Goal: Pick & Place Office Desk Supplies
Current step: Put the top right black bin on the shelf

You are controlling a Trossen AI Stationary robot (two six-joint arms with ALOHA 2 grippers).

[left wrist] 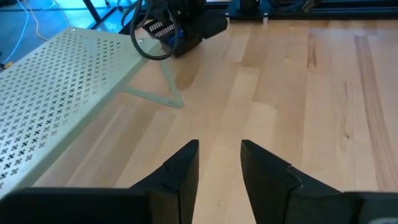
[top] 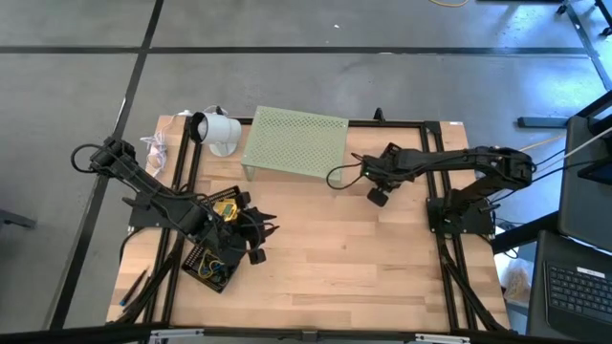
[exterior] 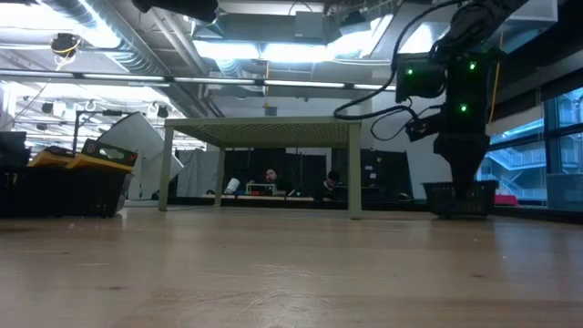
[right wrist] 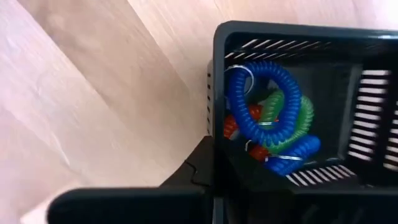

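A small black slotted basket (right wrist: 367, 74) holds coiled blue, green and red bands (right wrist: 273, 112). In the high view it shows under my right gripper (top: 376, 188), just right of the pale green riser (top: 294, 141); the low view puts it at table level (exterior: 460, 199). My right gripper (right wrist: 214, 171) is shut on this basket. A larger black tray (top: 212, 263) with yellow-green boxes (top: 226, 207) and small loose items sits at the table's left. My left gripper (top: 260, 232) hovers just right of that tray, open and holding nothing (left wrist: 219, 163). My right gripper grips the small basket by the top of one side wall (right wrist: 214, 127). One finger (right wrist: 196, 169) is outside the wall; the other is hidden inside the basket. The fingers come from above, pointing down. The basket stays upright, its bottom at table level in the low view.
The perforated riser stands on thin legs at the table's far middle (exterior: 264, 132), with a white cup-shaped object (top: 218, 131) to its left. Bare wood (top: 382, 268) stretches across the middle and near side of the table. Black frame rails (top: 449, 268) run along both sides.
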